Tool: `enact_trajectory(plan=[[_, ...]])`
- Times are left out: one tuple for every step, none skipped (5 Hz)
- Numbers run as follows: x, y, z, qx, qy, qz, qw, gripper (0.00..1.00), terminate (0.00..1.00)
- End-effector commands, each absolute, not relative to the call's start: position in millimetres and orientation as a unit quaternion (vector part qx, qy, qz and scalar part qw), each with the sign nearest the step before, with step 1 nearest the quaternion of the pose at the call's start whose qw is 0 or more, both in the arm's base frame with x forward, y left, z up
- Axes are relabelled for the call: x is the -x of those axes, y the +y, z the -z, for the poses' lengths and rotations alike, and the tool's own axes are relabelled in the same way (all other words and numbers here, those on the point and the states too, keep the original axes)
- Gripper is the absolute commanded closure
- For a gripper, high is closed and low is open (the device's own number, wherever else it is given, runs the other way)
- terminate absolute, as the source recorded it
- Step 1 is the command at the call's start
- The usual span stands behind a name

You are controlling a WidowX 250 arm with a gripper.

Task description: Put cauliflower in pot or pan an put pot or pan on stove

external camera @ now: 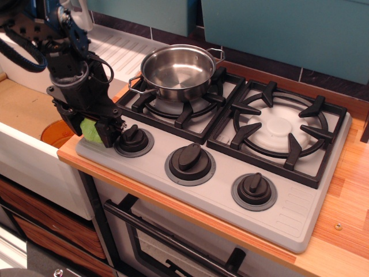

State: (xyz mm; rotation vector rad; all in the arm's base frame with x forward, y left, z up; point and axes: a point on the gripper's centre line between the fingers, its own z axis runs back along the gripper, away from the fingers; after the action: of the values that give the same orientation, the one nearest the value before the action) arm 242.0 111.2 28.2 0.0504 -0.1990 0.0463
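The light-green cauliflower (91, 130) sits between the black fingers of my gripper (92, 131) at the front left corner of the grey stove (219, 196), just left of the leftmost knob (133, 138). The jaws are shut on it. The shiny steel pan (177, 70) with two loop handles stands empty on the left burner grate (173, 107), behind and to the right of the gripper. The cauliflower's underside is hidden by the fingers.
An orange bowl (60, 131) lies in the sink below left of the gripper. The right burner grate (281, 130) holds nothing. Two more knobs (190, 158) (254, 188) line the stove front. A white drainboard (124, 49) is left of the pan. Wooden counter (346, 202) runs right.
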Motion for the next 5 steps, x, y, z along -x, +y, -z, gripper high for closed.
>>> enact_trajectory(plan=[[-258.8, 109.1, -111.6, -0.065, -0.076, -0.030, 0.995, 1.00, 0.00], [-277.4, 106.9, -130.6, -0.069, -0.059, -0.032, 0.995, 1.00, 0.00], [-306.3, 114.9, -136.0, -0.061, -0.055, -0.025, 0.996, 1.00, 0.00], [-334.4, 125.4, -129.1, -0.059, -0.064, -0.015, 0.996, 1.00, 0.00], [-349.7, 123.0, -121.0, -0.058, -0.073, -0.019, 0.995, 1.00, 0.00]])
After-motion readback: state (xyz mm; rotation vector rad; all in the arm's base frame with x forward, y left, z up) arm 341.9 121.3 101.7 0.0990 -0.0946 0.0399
